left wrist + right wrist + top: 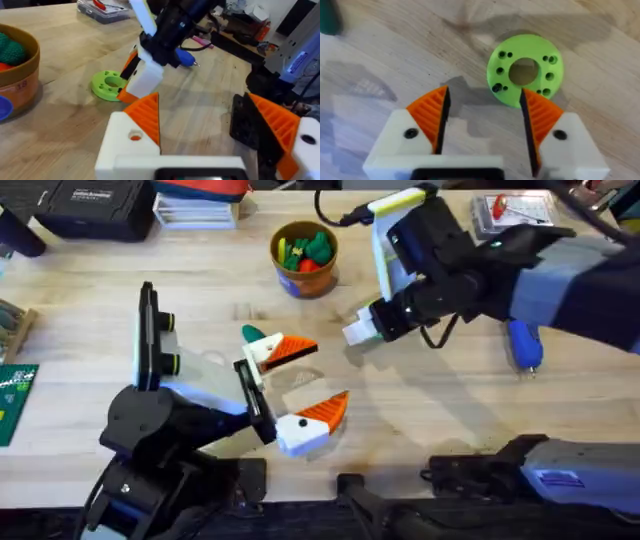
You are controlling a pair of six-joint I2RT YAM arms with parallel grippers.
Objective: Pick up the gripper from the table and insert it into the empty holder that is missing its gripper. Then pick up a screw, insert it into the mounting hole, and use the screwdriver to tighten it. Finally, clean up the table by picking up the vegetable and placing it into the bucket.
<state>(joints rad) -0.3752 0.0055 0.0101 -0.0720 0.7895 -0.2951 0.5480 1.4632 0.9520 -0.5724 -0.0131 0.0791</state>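
Right gripper (482, 120) hovered spread wide and empty beside green disc (525, 70) mid-table (100, 290), left gripper (300, 385) likewise agape, bucket (304, 257) near the far edge

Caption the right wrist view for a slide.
Right hand, fingers open, hovers over the green disc on the wood table.

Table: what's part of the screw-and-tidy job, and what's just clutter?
Job:
blue screwdriver
ochre bucket
dark teal toy vegetable
green disc

Clutter:
black case
green circuit board
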